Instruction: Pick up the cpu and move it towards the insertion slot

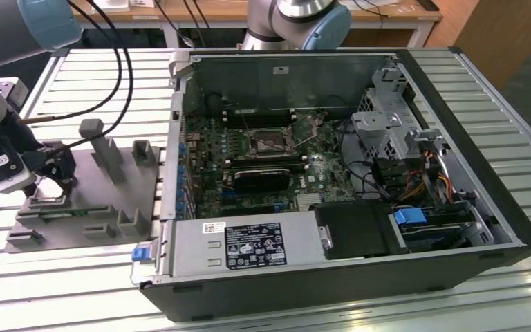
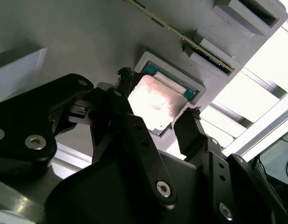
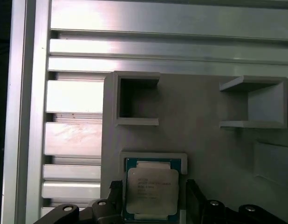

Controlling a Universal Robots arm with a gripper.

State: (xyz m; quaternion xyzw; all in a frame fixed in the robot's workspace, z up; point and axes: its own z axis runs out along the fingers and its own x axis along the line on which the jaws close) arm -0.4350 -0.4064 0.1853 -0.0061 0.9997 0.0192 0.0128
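**A:** Begin at the exterior view's left. Where is your pincer?

**B:** My pincer [image 1: 55,181] hangs low over the grey fixture plate [image 1: 86,194]. The cpu [image 2: 158,103] lies flat in a shallow pocket [image 3: 153,156] of this plate, directly between my two fingers [image 3: 117,198].

**A:** Are they spread, or do they pinch it?

**B:** Spread. In both wrist views one finger stands at each side of the chip, just beside its edges. I see no squeeze on it.

**A:** How will it handle, in your opinion?

**B:** I judge it light, thin and stiff. The shiny metal top looks smooth, so it may slip, and I think the underside is delicate. I would hold it by two opposite edges of the green rim, with gentle force, and keep it level.

**A:** And further to the right?

**B:** There the insertion slot [image 1: 270,142] sits on the board inside the open computer case [image 1: 339,290], well apart from the cpu and from my pincer.
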